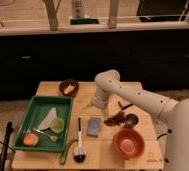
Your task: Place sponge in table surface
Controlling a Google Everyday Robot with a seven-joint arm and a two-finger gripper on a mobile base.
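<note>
the table surface (138, 92) is a pale wooden square top, seen from above and in front, with a dark cabinet wall beyond its far edge.

the white arm (133, 95) comes in from the robot's body at the right, bends at an elbow over the far middle of the table, and drops down toward the wood. the gripper (99, 104) hangs at the end of it, low over the middle of the table, just far of the sponge; whether it is wide or narrow cannot be told here.

the sponge (93, 126) is a blue-grey pad lying flat on the table surface, near the middle, apart from the gripper and just right of the brush.

the brush (79, 148) lies with its thin handle pointing far and its dark bristle head at the near edge. a green tray (34, 105) fills the left side of the table; in it sit a pale flat piece, a small green cup (57, 124) and an orange fruit (30, 139) at its near left corner.

a dark brown bowl (69, 87) with something yellow inside stands at the far left. an orange bowl (128, 142) stands near right, and just far of it a small dark round cup (131, 119) beside some dark brownish bits (115, 119).
</note>
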